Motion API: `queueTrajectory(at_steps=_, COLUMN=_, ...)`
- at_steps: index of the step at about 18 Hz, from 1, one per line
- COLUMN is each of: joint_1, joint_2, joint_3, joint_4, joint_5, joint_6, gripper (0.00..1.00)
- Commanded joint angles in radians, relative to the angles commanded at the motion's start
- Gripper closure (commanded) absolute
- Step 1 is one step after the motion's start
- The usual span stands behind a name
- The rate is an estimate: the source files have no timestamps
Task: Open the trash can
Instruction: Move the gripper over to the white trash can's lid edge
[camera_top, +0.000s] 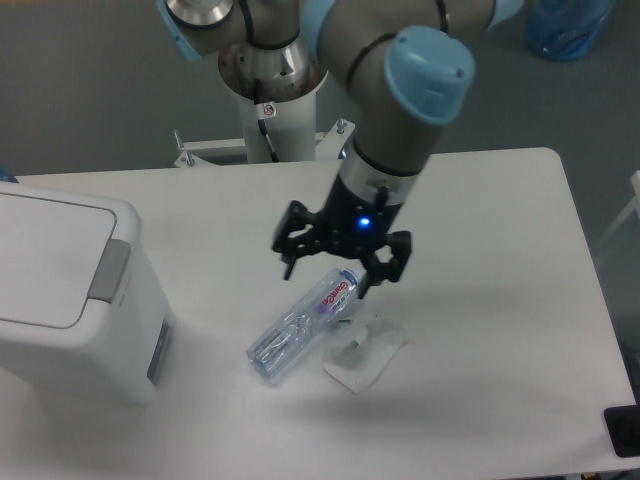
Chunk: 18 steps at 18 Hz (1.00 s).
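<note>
Standing at the left edge of the white surface (480, 330), the trash can (70, 300) is a large white boxy bin with rounded corners; its flat lid is down and flush. A grey rectangular push tab (109, 270) sits at the lid's right edge, and a grey panel (158, 356) shows low on the bin's right side wall. Nothing touches the bin.

To the right of the trash can, well apart from it, a clear plastic bottle (303, 324) lies on its side on the surface, cap end pointing away from the bin and up toward the far edge, label red and white. Just right of the bottle's lower half lies a crumpled clear plastic wrapper (365, 353), close to the bottle; contact between the two cannot be confirmed.

The gripper (338, 262) hangs above the bottle's cap end, also well right of the trash can, fingers pointing down and spread wide with nothing between them. A blue light shows on its body. The arm (405, 100), grey with light blue joint caps, rises from the gripper toward the white mounting column (272, 110) behind the far edge of the surface
</note>
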Motion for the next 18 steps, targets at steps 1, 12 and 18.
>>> queueTrajectory(at_steps=1, joint_1=-0.018, joint_2=0.008, joint_3=0.0, joint_4=0.002, joint_5=0.0, joint_6=-0.017, gripper=0.0)
queueTrajectory(at_steps=12, joint_1=-0.161, joint_2=0.028, joint_3=0.037, joint_4=0.002, joint_5=-0.049, joint_6=-0.143, gripper=0.0)
queueTrajectory(at_steps=18, joint_1=-0.172, joint_2=0.017, joint_3=0.006, joint_4=0.003, joint_5=-0.043, joint_6=-0.169, gripper=0.0)
